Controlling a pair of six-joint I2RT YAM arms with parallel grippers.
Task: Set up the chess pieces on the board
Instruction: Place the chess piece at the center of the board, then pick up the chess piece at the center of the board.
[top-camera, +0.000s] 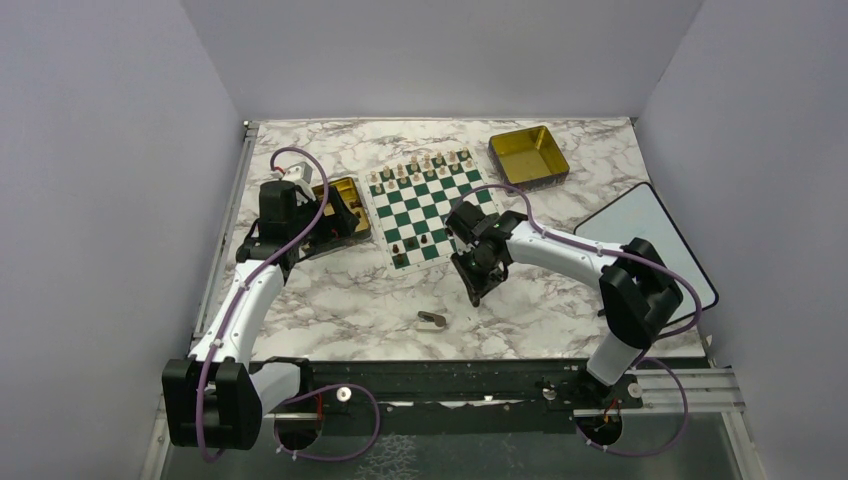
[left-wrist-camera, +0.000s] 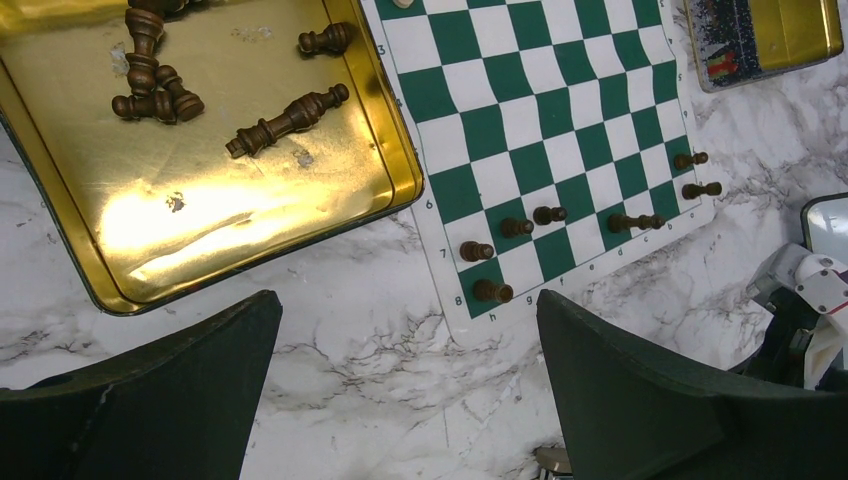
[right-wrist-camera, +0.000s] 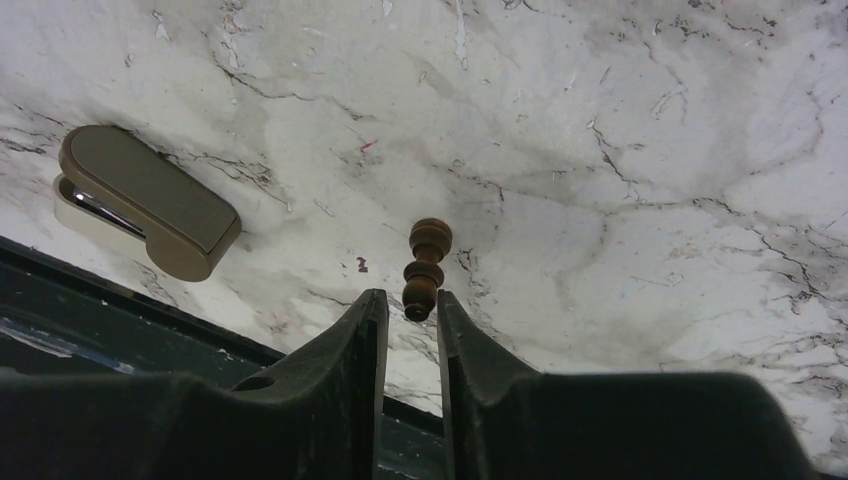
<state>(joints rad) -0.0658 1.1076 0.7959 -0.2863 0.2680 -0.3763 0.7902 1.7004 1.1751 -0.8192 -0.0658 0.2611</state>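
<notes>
- Hanging off the board's 5 o'clock corner, the right gripper shows its fingers a narrow slit apart. A brown piece sits between the tips, and I cannot tell whether they pinch it.
- Left gripper gapes wide over marble, near a gold tin at the board's 9 o'clock.
- Dark pieces stand along the board's 6 o'clock rows, and more lie in that tin.
- Pale pieces line its 12 o'clock edge.
- A beige clip lies at the brown piece's 9 o'clock.
</notes>
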